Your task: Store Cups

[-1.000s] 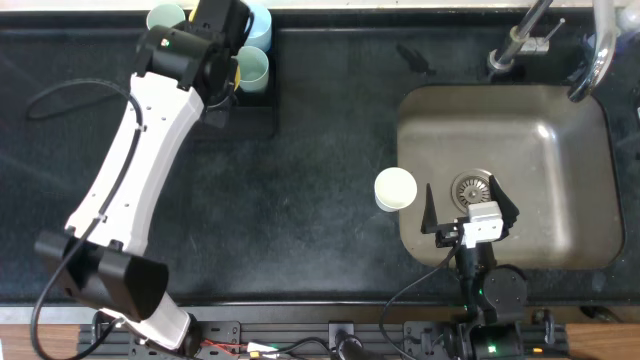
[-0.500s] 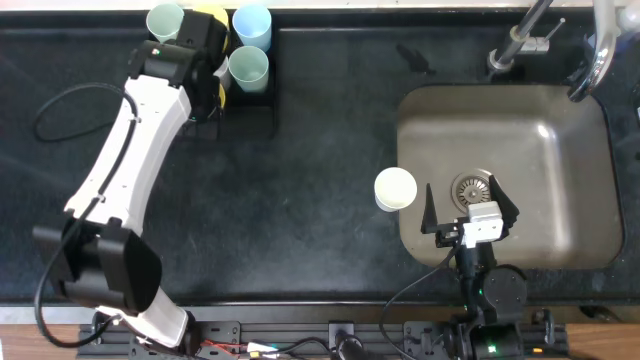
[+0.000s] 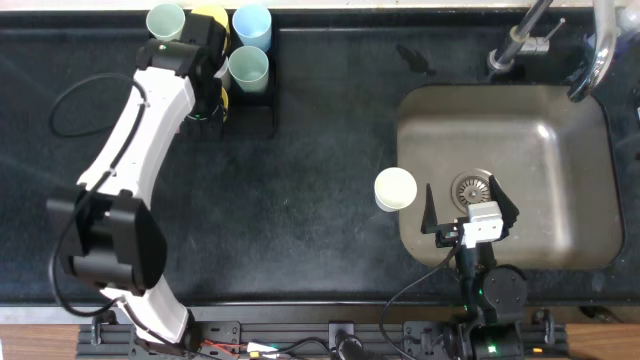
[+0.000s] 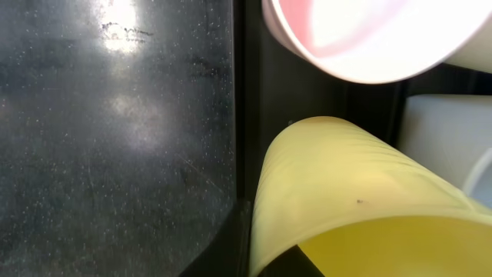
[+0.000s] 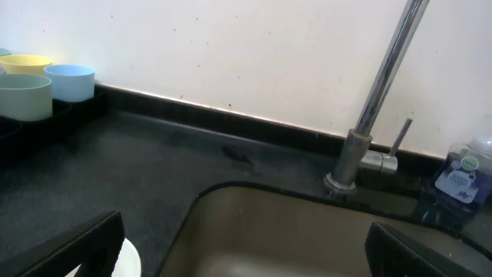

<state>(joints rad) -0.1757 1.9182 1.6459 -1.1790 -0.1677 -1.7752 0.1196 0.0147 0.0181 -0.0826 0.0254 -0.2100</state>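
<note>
Cups number at least seven, all smooth round plastic tumblers. A pale green cup (image 3: 165,20), two yellow cups, a whitish cup, a second pale green cup (image 3: 248,68) and a blue cup (image 3: 252,22) are grouped at the black tray (image 3: 255,115) in the table's (image 3: 320,200) far left corner. The left tool (image 3: 208,45) is at a yellow one; whether it grips cannot be told. One white cup (image 3: 395,188) stands just beside the steel sink (image 3: 560,200), over which the right tool (image 3: 470,205) hangs spread apart.
</note>
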